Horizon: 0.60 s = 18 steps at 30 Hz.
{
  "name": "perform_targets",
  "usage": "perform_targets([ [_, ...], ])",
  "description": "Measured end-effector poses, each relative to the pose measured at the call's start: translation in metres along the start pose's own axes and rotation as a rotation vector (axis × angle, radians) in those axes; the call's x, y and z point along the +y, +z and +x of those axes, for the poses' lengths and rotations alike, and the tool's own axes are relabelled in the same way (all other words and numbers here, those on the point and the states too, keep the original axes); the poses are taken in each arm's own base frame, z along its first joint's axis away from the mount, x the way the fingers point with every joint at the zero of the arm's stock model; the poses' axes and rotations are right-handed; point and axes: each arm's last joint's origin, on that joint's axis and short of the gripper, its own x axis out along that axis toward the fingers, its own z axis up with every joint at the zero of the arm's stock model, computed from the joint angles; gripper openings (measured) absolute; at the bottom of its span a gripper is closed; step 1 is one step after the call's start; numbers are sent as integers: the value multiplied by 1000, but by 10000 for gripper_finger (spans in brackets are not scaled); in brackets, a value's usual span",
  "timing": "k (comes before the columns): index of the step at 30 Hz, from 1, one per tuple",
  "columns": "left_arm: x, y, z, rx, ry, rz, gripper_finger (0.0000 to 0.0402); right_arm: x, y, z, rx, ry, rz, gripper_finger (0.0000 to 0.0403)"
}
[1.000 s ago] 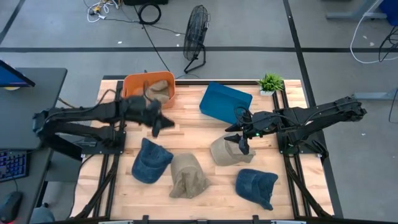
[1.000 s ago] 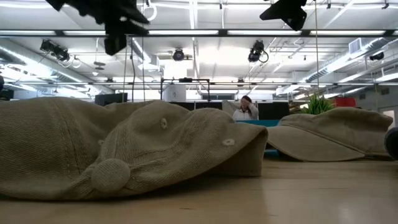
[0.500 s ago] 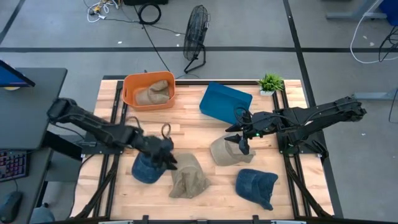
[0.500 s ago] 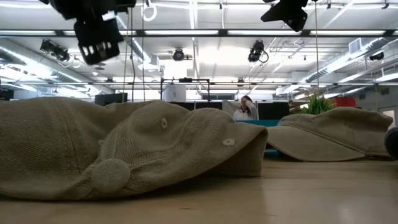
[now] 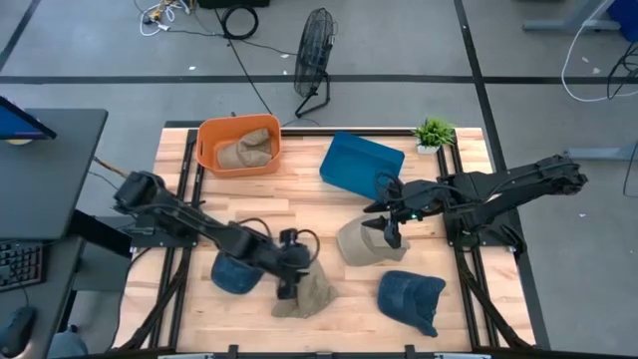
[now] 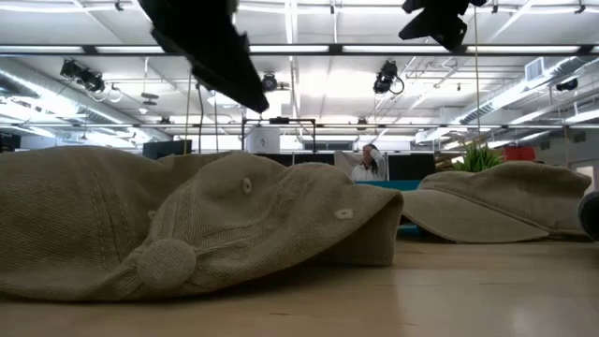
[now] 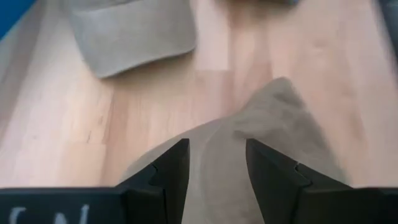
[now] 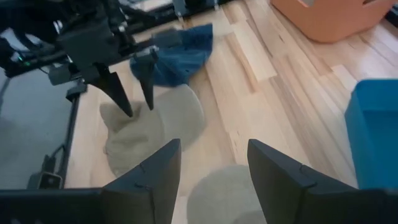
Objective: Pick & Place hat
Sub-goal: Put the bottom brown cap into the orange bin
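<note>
Several caps lie brim and crown down on the wooden table: a tan hat (image 5: 307,286) at the near middle, another tan hat (image 5: 361,244) to its right, a blue hat (image 5: 234,271) and a second blue hat (image 5: 411,297). My left gripper (image 5: 289,282) hovers open just above the near tan hat (image 7: 261,124), fingers pointing down, one on either side of its crown, clear of it in the low view (image 6: 220,51). My right gripper (image 5: 385,227) waits open above the right tan hat (image 8: 227,196). In the right wrist view, the left gripper (image 8: 134,102) stands over the tan hat (image 8: 134,140).
An orange bin (image 5: 211,140) at the far left holds one more tan hat (image 5: 246,150). A blue bin (image 5: 361,163) sits far middle, and a small plant (image 5: 434,131) stands at the far right corner. Bare wood lies between the bins and the hats.
My left gripper has swung from beside the orange bin toward the near edge and the right, passing over the blue hat, and has come down over the near tan hat. The hats have stayed put.
</note>
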Motion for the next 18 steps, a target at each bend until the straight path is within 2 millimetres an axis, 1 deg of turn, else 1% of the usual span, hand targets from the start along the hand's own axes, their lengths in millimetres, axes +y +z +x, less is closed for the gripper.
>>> perform_targets([
  [4, -4, -3, 21, 68, -19, -26, 161, -2, -4, 0, 40, -14, -6, 190],
  [7, -12, -9, 32, 104, -61, -34, 161, -2, -7, 0, 74, -13, -10, 190],
  [10, -16, -16, 37, 125, -47, -11, 161, -3, -8, 0, 89, -13, -12, 190],
  [12, -17, -18, 37, 140, -17, 1, 161, -3, -8, 0, 91, -14, -12, 190],
  [18, -8, -21, 38, 184, 35, 5, 160, -3, -8, 0, 91, -14, -12, 190],
])
